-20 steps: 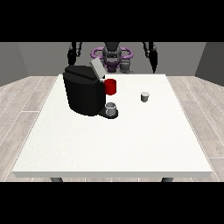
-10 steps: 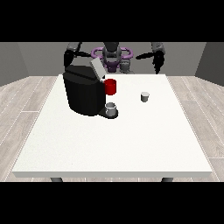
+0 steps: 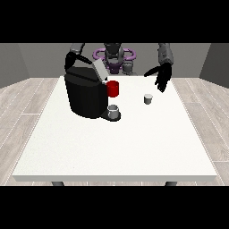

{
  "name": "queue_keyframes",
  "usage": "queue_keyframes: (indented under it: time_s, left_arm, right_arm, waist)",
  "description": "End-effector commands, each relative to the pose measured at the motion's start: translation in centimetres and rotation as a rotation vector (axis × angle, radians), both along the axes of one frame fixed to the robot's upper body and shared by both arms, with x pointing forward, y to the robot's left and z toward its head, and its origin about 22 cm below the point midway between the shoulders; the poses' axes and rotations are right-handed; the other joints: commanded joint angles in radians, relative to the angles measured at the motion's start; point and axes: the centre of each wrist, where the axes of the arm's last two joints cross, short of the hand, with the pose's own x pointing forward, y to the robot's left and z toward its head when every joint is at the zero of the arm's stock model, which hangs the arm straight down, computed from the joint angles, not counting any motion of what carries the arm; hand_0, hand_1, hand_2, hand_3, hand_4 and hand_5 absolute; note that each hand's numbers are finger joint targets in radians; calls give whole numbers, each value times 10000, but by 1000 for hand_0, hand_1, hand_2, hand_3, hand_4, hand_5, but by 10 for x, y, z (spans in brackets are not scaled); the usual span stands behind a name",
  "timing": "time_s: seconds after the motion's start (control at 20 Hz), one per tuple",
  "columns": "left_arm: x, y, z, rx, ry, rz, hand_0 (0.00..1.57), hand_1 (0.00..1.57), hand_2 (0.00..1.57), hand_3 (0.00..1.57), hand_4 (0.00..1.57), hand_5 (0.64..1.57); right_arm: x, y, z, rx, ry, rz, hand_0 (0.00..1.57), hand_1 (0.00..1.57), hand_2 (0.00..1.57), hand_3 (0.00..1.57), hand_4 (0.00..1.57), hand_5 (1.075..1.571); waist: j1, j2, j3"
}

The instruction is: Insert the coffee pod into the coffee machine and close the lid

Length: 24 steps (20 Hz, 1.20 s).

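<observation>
The black coffee machine (image 3: 85, 93) stands on the table's left half, its grey lid (image 3: 99, 69) tilted up and open. A small grey coffee pod (image 3: 148, 99) stands upright on the table to the machine's right. The hand at the view's right (image 3: 161, 77) hovers above and behind the pod, fingers spread and relaxed, holding nothing. Behind the machine's top, the hand at the view's left (image 3: 71, 59) is raised; its fingers are not plain to see.
A red part (image 3: 113, 88) sticks out of the machine's front, with a grey cup (image 3: 113, 111) on the drip base below it. The white table (image 3: 116, 152) stretches bare towards the camera.
Both arms have come up and forward. The hand at the view's right has reached over the table's far edge, closer to the pod. The pod and machine have not moved.
</observation>
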Motion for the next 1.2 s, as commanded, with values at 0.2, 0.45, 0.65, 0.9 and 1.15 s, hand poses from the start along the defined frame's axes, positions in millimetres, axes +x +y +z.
queue_keyframes:
  time_s: [0.2, 0.45, 0.65, 0.9, 1.15]
  left_arm:
    - [18, 19, -15, 914, 735, -153, 0, 0, 0, 0, 0, 1571]
    - [30, 2, -31, 1904, 435, 231, 0, 0, 291, 0, 0, 1571]
    - [33, -14, -39, 2467, -177, -43, 760, 760, 877, 622, 0, 1571]
    - [61, -37, -5, 3425, -1305, -409, 1071, 1071, 1107, 914, 448, 1571]
    - [56, -39, -28, 4958, -543, -632, 817, 817, 956, 799, 368, 1571]
  right_arm:
    - [4, 4, 2, 81, -78, -18, 0, 0, 0, 0, 0, 1571]
    - [10, 15, 10, -77, 217, -64, 0, 0, 0, 0, 0, 1571]
    - [13, 19, -4, 540, 752, 58, 0, 0, 0, 0, 0, 1571]
    - [32, 25, -7, -41, 445, 38, 0, 0, 0, 0, 0, 1571]
    - [36, 10, -12, 60, 1014, 93, 0, 0, 0, 0, 0, 1571]
  waist:
    - [-152, 678, 0]
    - [-171, 911, -2]
    - [113, 830, 1]
    - [237, 1255, 4]
    - [164, 1002, 6]
